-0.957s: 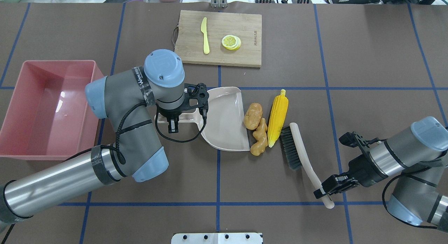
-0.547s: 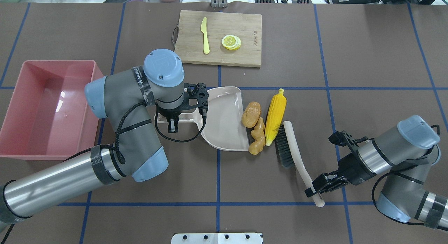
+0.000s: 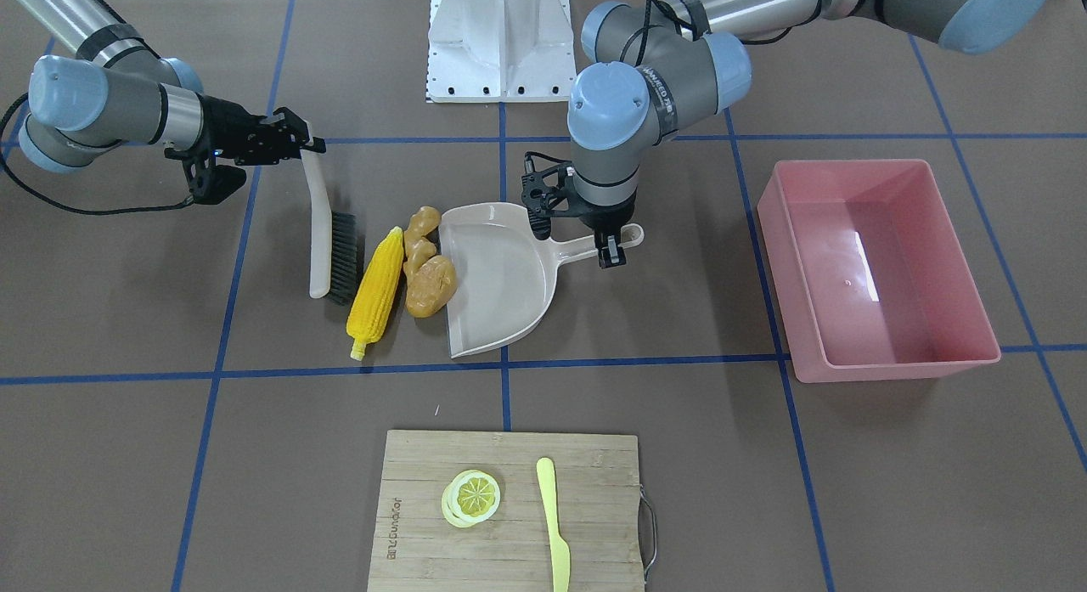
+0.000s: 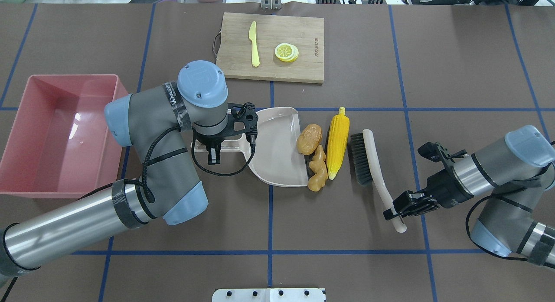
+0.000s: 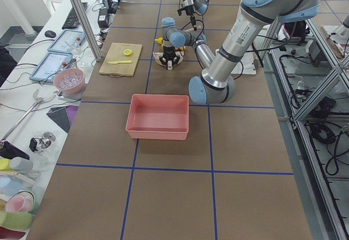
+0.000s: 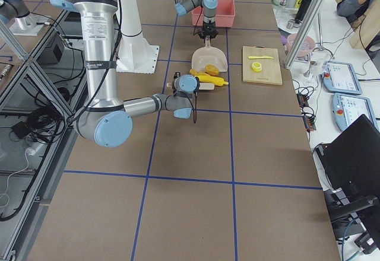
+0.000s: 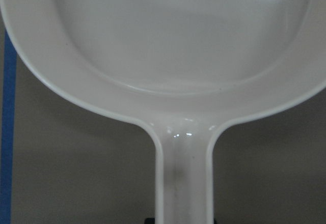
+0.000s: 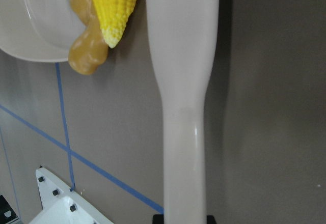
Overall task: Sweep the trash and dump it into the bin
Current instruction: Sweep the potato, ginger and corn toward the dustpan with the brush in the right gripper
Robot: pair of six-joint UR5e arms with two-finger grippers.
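Note:
The beige dustpan lies flat with its mouth to the right. My left gripper is shut on its handle. The potato rests at the pan's lip, with the ginger root just below it and the corn cob to their right. My right gripper is shut on the handle of the brush. Its bristles stand a small gap right of the corn. The pink bin sits empty at the far left. In the front-facing view the dustpan, corn and brush show mirrored.
A wooden cutting board lies at the far side with a yellow knife and a lemon slice on it. The robot's white base plate is at the near edge.
The brush pushed the corn, ginger and potato left against the dustpan's lip. It has now drawn back right and farther away, off the corn. The left arm has not moved.

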